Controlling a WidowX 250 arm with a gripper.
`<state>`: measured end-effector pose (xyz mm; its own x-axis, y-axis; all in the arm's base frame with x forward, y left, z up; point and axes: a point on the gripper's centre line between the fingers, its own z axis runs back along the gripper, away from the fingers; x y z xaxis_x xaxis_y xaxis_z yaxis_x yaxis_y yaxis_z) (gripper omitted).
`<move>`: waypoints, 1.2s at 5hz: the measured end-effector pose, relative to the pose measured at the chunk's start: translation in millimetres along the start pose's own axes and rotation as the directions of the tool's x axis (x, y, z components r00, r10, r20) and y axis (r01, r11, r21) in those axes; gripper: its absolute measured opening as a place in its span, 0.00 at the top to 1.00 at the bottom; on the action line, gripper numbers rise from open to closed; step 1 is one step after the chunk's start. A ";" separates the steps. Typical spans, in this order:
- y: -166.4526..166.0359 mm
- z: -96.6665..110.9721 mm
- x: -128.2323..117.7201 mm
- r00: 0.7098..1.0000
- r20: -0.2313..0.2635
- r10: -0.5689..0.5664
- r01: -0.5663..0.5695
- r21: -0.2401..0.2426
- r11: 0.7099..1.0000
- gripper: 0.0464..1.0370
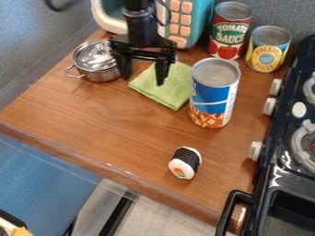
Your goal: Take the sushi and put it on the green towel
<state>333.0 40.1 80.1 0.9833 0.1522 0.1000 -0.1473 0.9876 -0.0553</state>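
black-banded white sushi roll [185, 162] | in front of blue-labelled metal can [209, 101] | my black gripper [143, 81] spread | i should straddle centrally, squeeze softly

"What's on my wooden counter [117, 124]?"

"Take my blue can [212, 99] as the marker. Left of it, my green towel [177, 90], then my lidded pot [102, 74]."

"Behind it?"

"My toy microwave [201, 18], red can [229, 30] and yellow can [268, 50]."

"In front?"

"My sushi [186, 162], well apart from it."
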 end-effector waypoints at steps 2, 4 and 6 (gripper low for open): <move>-32.1 1.6 -64.7 0.995 0.017 -0.094 0.094 -0.032 0.995 0.04; -73.7 -12.5 -93.9 0.988 0.081 -0.129 0.133 -0.036 0.991 0.04; -98.0 -34.1 -107.4 0.980 0.054 -0.193 0.194 -0.004 0.981 0.04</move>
<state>245.5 -74.4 41.0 0.9860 -0.0395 0.1619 0.0463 0.9982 -0.0388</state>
